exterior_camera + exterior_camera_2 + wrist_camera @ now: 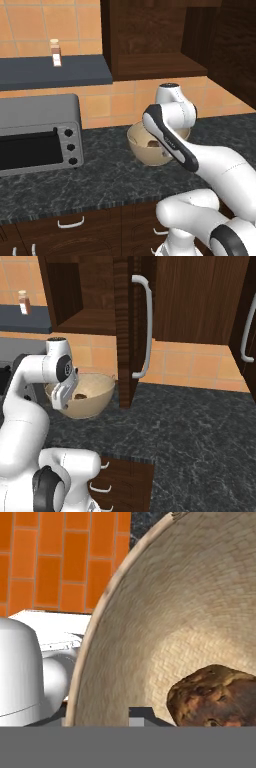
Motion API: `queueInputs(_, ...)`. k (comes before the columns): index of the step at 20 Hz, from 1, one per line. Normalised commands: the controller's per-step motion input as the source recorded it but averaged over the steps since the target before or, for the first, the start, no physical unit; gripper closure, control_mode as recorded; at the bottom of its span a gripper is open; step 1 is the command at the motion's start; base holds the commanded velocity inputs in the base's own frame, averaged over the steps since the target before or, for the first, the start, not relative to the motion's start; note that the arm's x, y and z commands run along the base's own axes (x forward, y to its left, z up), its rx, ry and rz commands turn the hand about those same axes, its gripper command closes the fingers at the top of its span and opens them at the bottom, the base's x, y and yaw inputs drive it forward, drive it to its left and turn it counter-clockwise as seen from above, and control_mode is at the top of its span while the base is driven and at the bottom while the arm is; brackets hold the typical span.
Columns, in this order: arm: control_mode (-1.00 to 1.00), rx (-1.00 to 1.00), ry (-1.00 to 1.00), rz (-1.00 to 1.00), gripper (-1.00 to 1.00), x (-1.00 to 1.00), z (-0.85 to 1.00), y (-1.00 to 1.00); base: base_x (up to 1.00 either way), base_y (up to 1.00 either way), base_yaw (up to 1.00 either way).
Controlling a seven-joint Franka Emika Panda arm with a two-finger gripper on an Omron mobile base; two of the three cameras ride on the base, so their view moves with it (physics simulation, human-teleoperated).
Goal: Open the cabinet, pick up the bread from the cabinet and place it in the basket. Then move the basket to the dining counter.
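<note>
At centre frame in the left base view, the basket is sitting on the dark worktop, the bread lying inside. Whether the gripper is open cannot be told. The rim should be grasped firmly before lifting.

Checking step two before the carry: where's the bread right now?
The bread lies inside the basket on the dark granite counter, below the open cabinet, right of the toaster oven.

glossy white arm, dark joints
</note>
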Motion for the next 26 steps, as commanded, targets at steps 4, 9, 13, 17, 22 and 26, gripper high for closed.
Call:
queueInputs(4, 1.0, 0.0, -0.02, 0.0, 1.0, -0.12, 0.0, 0.0, -0.19, 0.0, 0.0)
queueInputs(9, 1.0, 0.0, 0.0, 0.0, 1.0, 0.0, 0.0, 0.0, -0.77, 0.25, 0.07)
queueInputs(13, 1.0, 0.0, 0.0, 0.0, 1.0, 0.0, 0.0, 0.0, -0.29, 0.95, 0.53)
queueInputs(17, 1.0, 0.0, 0.0, 0.0, 1.0, 0.0, 0.0, 0.0, -0.31, 0.36, 0.98)
queueInputs(22, 1.0, 0.0, 0.0, 0.0, 1.0, 0.0, 0.0, 0.0, -0.29, 0.13, 1.0)
queueInputs(26, 1.0, 0.0, 0.0, 0.0, 1.0, 0.0, 0.0, 0.0, -0.24, 0.03, 1.0)
